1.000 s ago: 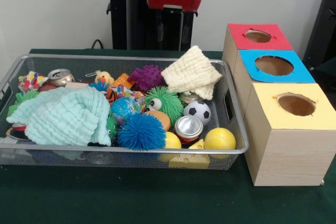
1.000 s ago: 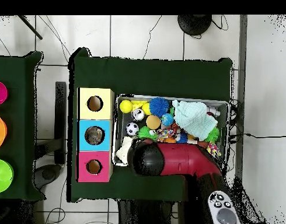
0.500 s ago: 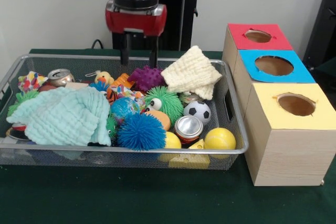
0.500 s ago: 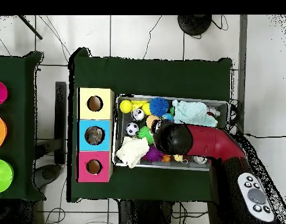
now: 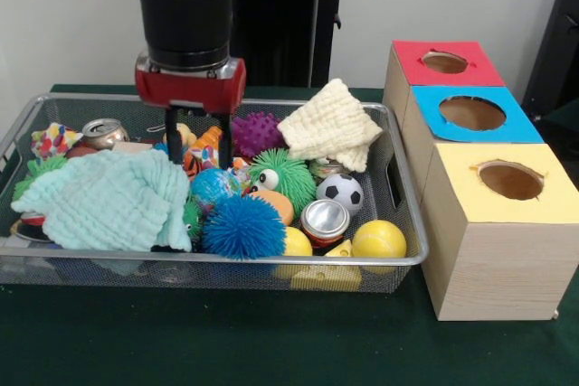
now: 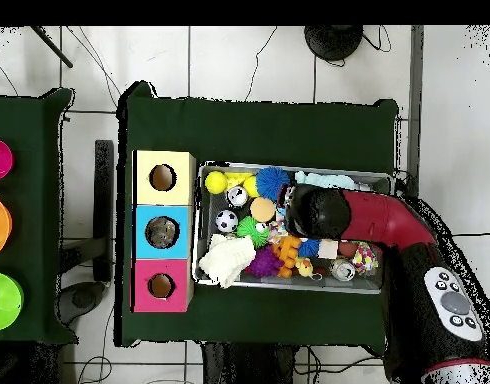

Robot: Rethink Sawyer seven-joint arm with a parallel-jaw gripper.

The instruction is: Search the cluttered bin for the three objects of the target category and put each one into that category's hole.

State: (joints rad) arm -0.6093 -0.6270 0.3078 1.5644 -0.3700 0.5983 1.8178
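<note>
A wire bin (image 5: pixel 90 258) holds a jumble of toys, cans and cloths. My gripper (image 5: pixel 197 149) hangs open above it, left of centre, its two black fingers (image 5: pixel 172 144) in front of a striped orange toy (image 5: pixel 195 164). Right beside it are a purple spiky ball (image 5: pixel 257 131), a yellow duck (image 5: pixel 181 132) and a teal cloth (image 5: pixel 109 198). In front lie a green fuzzy toy with eyes (image 5: pixel 284 176), a blue spiky ball (image 5: pixel 242 226), a soccer ball (image 5: pixel 340 192), a silver can (image 5: pixel 324 221) and a yellow ball (image 5: pixel 378 240). In the overhead view the arm (image 6: pixel 319 212) hides the gripper.
Three wooden boxes with round holes stand beside the bin: red (image 5: pixel 443 62), blue (image 5: pixel 472 113), yellow (image 5: pixel 508 180). A cream cloth (image 5: pixel 330 124) drapes over the bin's corner nearest the red box. Another can (image 5: pixel 104 131) lies at the bin's far left.
The gripper has swung from behind the bin's right half over to its left-centre and come down a little, still above the toys. The bin's contents lie as before.
</note>
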